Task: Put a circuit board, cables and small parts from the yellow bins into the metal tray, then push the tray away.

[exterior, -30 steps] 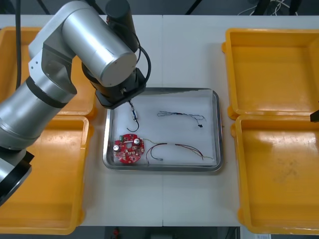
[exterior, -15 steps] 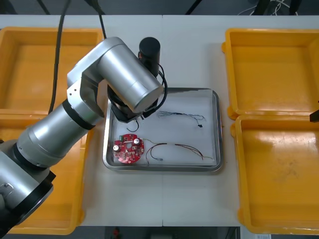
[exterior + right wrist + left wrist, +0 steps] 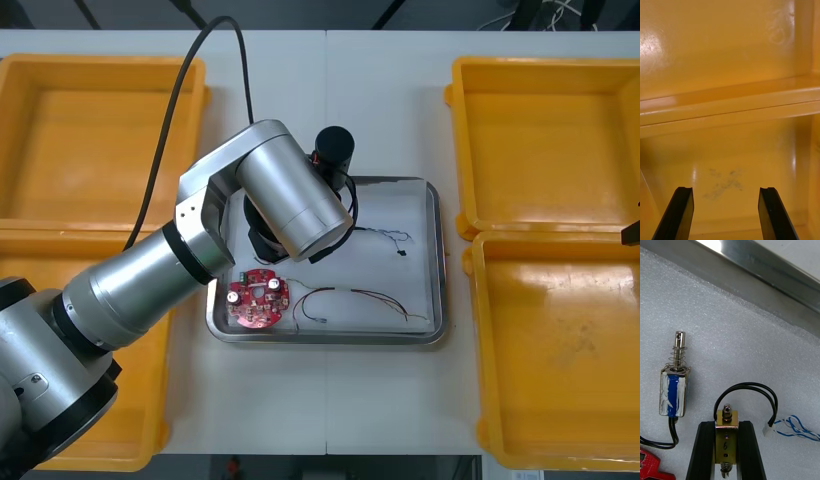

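The left hand (image 3: 727,424) sits low inside the metal tray (image 3: 437,262), pinching a small metal part (image 3: 726,435) that trails a looped black cable (image 3: 747,387). A blue-wrapped part (image 3: 674,390) lies just beside it on the white lining, with the red circuit board (image 3: 258,298) near. The right hand (image 3: 728,195) hangs with fingers spread over a yellow bin (image 3: 730,56).

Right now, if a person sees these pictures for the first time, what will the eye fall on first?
The silver left arm reaches over the metal tray, where a red circuit board lies in the near left corner. The left gripper has its jaws shut on a small metal part, beside a blue-wrapped part. The right gripper hangs open over a yellow bin.
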